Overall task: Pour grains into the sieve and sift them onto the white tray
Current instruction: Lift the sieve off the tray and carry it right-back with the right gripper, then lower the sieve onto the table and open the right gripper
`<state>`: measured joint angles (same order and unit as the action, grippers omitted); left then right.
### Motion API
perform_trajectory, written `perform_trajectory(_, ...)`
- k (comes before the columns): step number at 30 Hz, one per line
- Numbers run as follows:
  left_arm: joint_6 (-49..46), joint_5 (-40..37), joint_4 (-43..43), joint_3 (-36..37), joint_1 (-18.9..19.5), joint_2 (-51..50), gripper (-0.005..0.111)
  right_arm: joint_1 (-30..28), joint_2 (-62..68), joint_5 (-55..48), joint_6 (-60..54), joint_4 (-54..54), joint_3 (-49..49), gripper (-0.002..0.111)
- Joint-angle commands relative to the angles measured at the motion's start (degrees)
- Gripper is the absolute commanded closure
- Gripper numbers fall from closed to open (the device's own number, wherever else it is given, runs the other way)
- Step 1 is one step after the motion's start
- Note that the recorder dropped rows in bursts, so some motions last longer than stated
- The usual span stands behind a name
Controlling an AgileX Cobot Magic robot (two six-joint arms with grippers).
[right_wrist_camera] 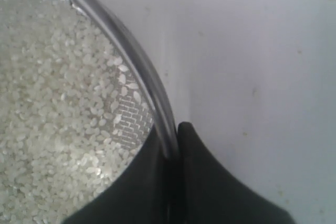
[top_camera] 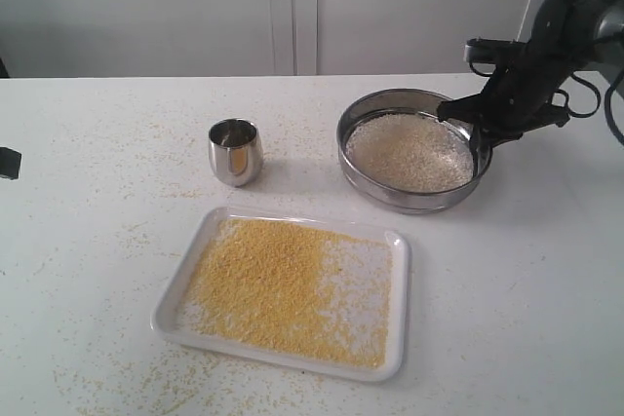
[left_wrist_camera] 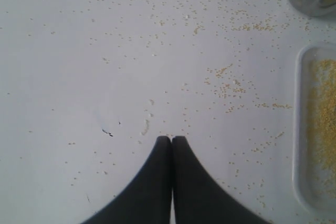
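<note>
The black right gripper (top_camera: pixel 475 133) is clamped on the rim of the wide, shallow round steel sieve (top_camera: pixel 409 200), which is held just over the table (top_camera: pixel 97 338) behind the flat white rectangular tray (top_camera: pixel 400 309). Pale coarse grains (top_camera: pixel 409 151) lie in the sieve and fine yellow grains (top_camera: pixel 273 284) on the tray. To let go cleanly, I'd part the jaws fully before lifting; the black left gripper (left_wrist_camera: pixel 171 139) is pinched shut, empty.

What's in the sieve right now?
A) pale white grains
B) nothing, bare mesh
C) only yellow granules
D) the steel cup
A: the sieve holds a layer of pale white grains, also clear in the right wrist view, while the yellow granules lie on the white tray.
</note>
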<state>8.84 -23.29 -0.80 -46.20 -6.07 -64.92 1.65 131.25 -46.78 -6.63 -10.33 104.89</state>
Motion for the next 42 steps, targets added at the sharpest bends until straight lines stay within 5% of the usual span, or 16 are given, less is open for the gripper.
perform_trajectory(1, 0.1, -0.3, 0.3, 0.5, 0.2, 0.4, 0.107, 0.4, 0.0, 2.9, 0.9, -1.9, 1.3, 0.108)
perform_trajectory(17, 0.1, -0.3, 0.3, 0.5, 0.2, 0.4, 0.107, 2.8, 3.4, 5.9, 0.7, -2.3, 1.3, 0.108)
perform_trajectory(29, 0.1, -0.3, 0.3, 0.5, 0.2, 0.4, 0.107, 2.8, 3.4, 5.8, 0.7, -2.3, 1.3, 0.062)
perform_trajectory(42, 0.1, -0.3, 0.3, 0.5, 0.2, 0.4, 0.107, 2.8, 1.0, 6.1, 0.9, -1.6, 1.3, 0.059)
